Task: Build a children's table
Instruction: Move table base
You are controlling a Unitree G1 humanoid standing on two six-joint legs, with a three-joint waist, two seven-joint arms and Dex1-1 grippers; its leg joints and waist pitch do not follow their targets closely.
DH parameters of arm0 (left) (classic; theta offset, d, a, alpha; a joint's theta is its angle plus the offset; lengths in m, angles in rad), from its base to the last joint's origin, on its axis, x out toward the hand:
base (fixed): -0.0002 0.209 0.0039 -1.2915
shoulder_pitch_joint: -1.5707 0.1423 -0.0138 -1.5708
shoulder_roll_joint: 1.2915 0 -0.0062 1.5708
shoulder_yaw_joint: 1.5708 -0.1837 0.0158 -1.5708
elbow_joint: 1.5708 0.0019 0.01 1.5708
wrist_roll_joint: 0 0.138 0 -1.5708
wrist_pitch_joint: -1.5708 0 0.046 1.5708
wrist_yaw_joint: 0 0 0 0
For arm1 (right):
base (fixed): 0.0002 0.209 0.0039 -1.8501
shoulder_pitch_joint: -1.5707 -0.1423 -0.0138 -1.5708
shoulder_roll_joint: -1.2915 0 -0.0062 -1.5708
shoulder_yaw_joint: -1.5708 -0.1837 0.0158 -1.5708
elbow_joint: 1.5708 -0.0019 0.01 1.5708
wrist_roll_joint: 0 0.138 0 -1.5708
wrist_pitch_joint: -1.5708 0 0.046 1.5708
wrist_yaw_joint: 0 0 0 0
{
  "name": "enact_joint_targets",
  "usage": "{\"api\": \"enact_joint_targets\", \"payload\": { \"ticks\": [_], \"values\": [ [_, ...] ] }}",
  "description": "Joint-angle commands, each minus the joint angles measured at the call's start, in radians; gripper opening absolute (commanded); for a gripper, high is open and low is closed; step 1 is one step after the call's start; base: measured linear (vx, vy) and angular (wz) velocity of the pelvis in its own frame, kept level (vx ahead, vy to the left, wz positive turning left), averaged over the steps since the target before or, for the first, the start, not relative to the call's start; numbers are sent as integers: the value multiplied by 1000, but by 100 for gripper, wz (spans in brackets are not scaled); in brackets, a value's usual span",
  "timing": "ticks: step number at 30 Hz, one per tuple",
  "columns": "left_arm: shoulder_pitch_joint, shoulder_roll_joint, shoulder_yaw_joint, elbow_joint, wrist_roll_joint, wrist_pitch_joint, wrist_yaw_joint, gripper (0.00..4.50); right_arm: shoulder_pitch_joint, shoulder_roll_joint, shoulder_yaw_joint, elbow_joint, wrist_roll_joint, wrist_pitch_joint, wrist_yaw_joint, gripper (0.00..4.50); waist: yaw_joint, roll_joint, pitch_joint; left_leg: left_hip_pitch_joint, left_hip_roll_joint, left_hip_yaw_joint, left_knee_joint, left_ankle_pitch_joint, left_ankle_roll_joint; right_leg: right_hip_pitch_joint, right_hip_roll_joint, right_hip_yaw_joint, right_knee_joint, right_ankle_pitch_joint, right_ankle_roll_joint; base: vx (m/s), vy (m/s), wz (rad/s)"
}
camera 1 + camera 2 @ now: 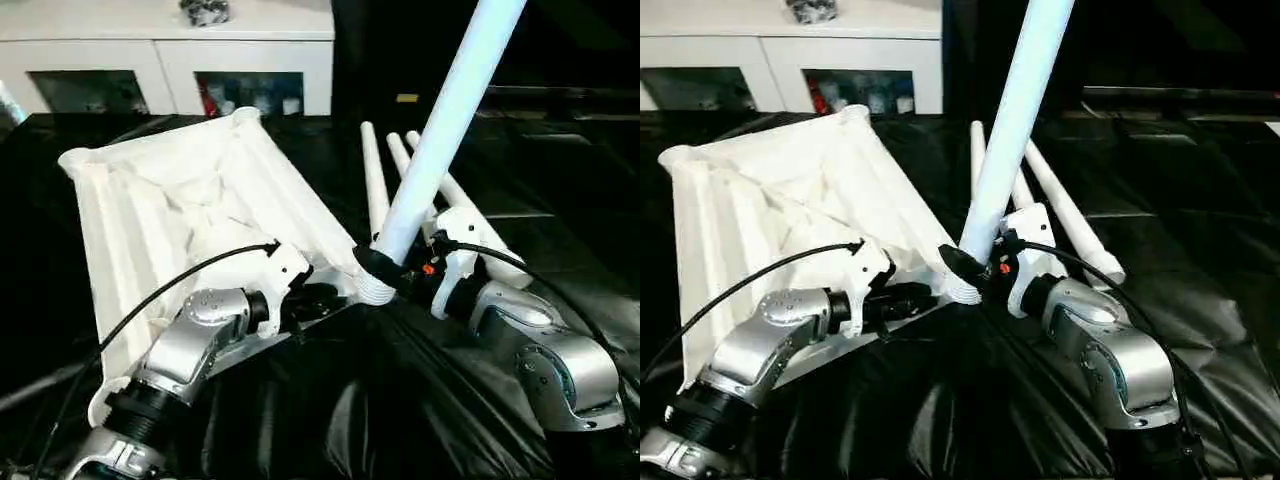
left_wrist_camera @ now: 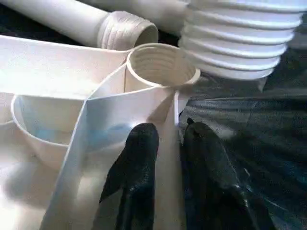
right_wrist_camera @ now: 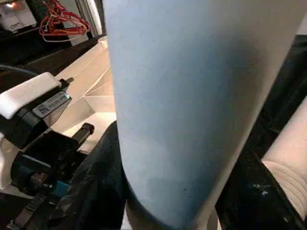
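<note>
Left eye view shows the white table top (image 1: 190, 210) lying upside down and flat on a black cover (image 1: 400, 400). The left claw (image 1: 318, 292) is at the top's near corner. The right claw (image 1: 385, 265) is clamped on a long white leg (image 1: 445, 120), low down by its ridged end. The leg leans up and away. Three more legs (image 1: 385, 185) lie behind it on the cover. A white cabinet (image 1: 160, 45) stands at the back.

Right eye view shows the same things, with the held leg's end just beside the near corner.

Left wrist view shows the left claw's two black fingers (image 2: 136, 163) pinching a thin wall of the top, one on each side. Right next to them is the round corner socket (image 2: 160, 67), with ridges inside. The leg's ridged end (image 2: 244, 33) hangs close to the socket but is not in it yet.

Right wrist view shows the right claw's dark fingers (image 3: 96, 191) hugging the fat leg.

I think the leg could go in crooked because it leans, and then the ridges would jam. The top could also slide if the left claw lets go.
</note>
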Motion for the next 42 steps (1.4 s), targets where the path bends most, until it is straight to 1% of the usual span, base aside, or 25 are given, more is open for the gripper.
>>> {"api": "enact_joint_targets", "payload": {
  "ticks": [1, 3, 4, 5, 6, 7, 8, 10, 12, 13, 15, 18, 19, 20, 22, 23, 26, 28, 29, 30, 34, 35, 36, 38, 42],
  "values": [
    [23, 17, -29, 61, 70, 7, 46, 148, -8, -4, -10, 1, -3, -19, 8, 191, 4, -9, -54, 13, 44, -9, -78, -299, 4, 28, -47, 31, -72, -334, -154, 0, 0, 0],
    [28, 47, -22, 13, 99, 27, 72, 170, -9, -4, -10, 2, -3, -20, 8, 191, 5, -7, -55, 10, 46, -11, -79, -296, 3, 32, -49, 31, -72, -352, -146, 0, 0, 0],
    [38, 89, 4, -87, 74, 94, 61, 170, -9, -4, -10, 3, -3, -21, 9, 191, 5, -8, -55, 8, 45, -12, -79, -290, 2, 34, -50, 30, -71, -354, -143, 0, 0, 0],
    [62, 203, 82, -378, -17, 293, 13, 170, -9, -4, -11, 2, -2, -21, 9, 191, 7, -4, -64, 8, 51, -17, -78, -264, -12, 43, -57, 29, -56, -314, -157, 0, 0, 0],
    [67, 235, 108, -450, -45, 344, -3, 178, -8, -4, -11, 2, -2, -21, 9, 191, -8, -3, -60, -14, 45, -22, -81, -221, -14, 53, -54, 24, -45, -271, -170, 0, 0, 0],
    [73, 271, 141, -531, -89, 401, -24, 178, -7, -5, -11, 0, -2, -20, 8, 191, -10, 1, -55, -14, 40, -20, -84, -230, -16, 48, -45, 19, -50, -299, -167, 0, 0, 0],
    [73, 271, 141, -531, -89, 401, -24, 181, -7, -5, -11, 0, -2, -20, 8, 191, -10, 1, -61, 6, 40, -11, -69, -221, -16, 37, -45, 23, -57, -275, -187, 0, 0, 0],
    [72, 271, 157, -531, -123, 399, -33, 181, -5, -5, -12, -1, -2, -21, 8, 191, -8, -1, -56, 3, 36, -5, -68, -202, -2, 38, -37, 21, -56, -240, -205, 0, 0, 0],
    [69, 261, 174, -538, -171, 415, -37, 181, -3, -5, -13, -2, -2, -22, 7, 191, 0, 3, -61, 5, 38, -3, -65, -174, 6, 37, -36, 21, -49, -203, -213, 0, 0, 0],
    [70, 264, 171, -549, -187, 422, -49, 198, -3, -4, -14, -4, -2, -22, 6, 191, 3, 5, -64, 3, 38, -5, -64, -151, 6, 40, -35, 19, -42, -165, -220, 0, 0, 0],
    [70, 264, 173, -562, -181, 434, -38, 215, -2, -4, -14, -3, -3, -23, 5, 191, 1, 5, -68, 0, 37, -5, -61, -129, 11, 44, -32, 18, -37, -109, -225, 0, 0, 0],
    [64, 268, 177, -574, -151, 457, 1, 230, -3, -4, -15, -2, -3, -25, 5, 191, 0, 2, -70, -4, 36, -4, -57, -113, 21, 47, -34, 18, -35, -83, -228, 0, 0, 0],
    [60, 269, 181, -571, -138, 458, 17, 245, -3, -5, -15, -2, -3, -26, 6, 191, 0, 2, -66, -6, 35, -4, -57, -124, 22, 45, -35, 18, -38, -106, -225, 0, 0, 0],
    [32, 267, 201, -516, -58, 451, 101, 256, -6, -2, -16, -3, -4, -24, 7, 191, -1, 1, -65, -6, 35, -5, -58, -147, 20, 45, -34, 18, -42, -147, -214, 0, 0, 0],
    [2, 279, 213, -447, -7, 449, 171, 257, -8, 1, -16, -4, -7, -23, 7, 191, -1, 2, -62, -2, 32, -5, -58, -189, 6, 42, -34, 18, -51, -240, -175, 0, 0, 0],
    [-11, 285, 217, -413, 13, 450, 202, 289, -9, 2, -16, -4, -6, -23, 6, 191, -1, 1, -63, -3, 32, -6, -58, -189, 1, 44, -35, 18, -51, -256, -168, 0, 0, 0],
    [-36, 318, 201, -318, 68, 438, 255, 307, -13, 5, -13, -4, -7, -24, 4, 191, -1, 2, -65, -2, 30, -9, -59, -199, -9, 38, -33, 16, -53, -294, -140, 0, 0, 0],
    [-48, 325, 198, -263, 85, 423, 272, 319, -17, 8, -10, -3, -8, -25, 2, 191, 0, 2, -67, -2, 32, -10, -59, -189, -11, 37, -33, 16, -50, -270, -144, 0, 0, 0],
    [-53, 326, 196, -240, 89, 411, 271, 343, -18, 10, -8, -2, -8, -25, 1, 191, 2, 3, -69, -2, 32, -10, -58, -176, -8, 36, -34, 16, -48, -244, -154, 0, 0, 0],
    [-63, 326, 189, -198, 95, 383, 266, 348, -22, 14, -5, 1, -9, -26, 1, 191, 2, -3, -70, -3, 33, -9, -57, -168, -4, 37, -34, 16, -47, -219, -165, 0, 0, 0],
    [-96, 310, 172, -80, 125, 327, 264, 349, -29, 19, 6, 6, -14, -28, 4, 191, 8, 4, -76, -2, 33, -9, -52, -136, 4, 38, -34, 15, -37, -140, -185, 0, 0, 0],
    [-125, 297, 178, 12, 140, 321, 290, 349, -32, 19, 11, 6, -16, -28, 6, 191, 10, 3, -77, -5, 35, -11, -52, -123, 5, 42, -37, 14, -31, -108, -197, 0, 0, 0],
    [-125, 297, 178, 12, 140, 321, 290, 349, -32, 19, 11, 6, -16, -28, 6, 191, 11, 2, -75, -5, 31, -8, -51, -127, 7, 38, -34, 14, -34, -112, -196, 0, 0, 0],
    [-149, 290, 197, 75, 145, 358, 328, 349, -33, 19, 11, 5, -18, -30, 4, 191, 19, 10, -80, -2, 33, -10, -48, -124, 2, 42, -38, 14, -28, -87, -208, 0, 0, 0],
    [-165, 280, 221, 109, 142, 366, 349, 349, -32, 19, 10, 4, -20, -29, 3, 191, 19, 3, -80, -7, 33, -11, -49, -135, -4, 49, -42, 13, -29, -97, -213, 0, 0, 0]
  ]
}}
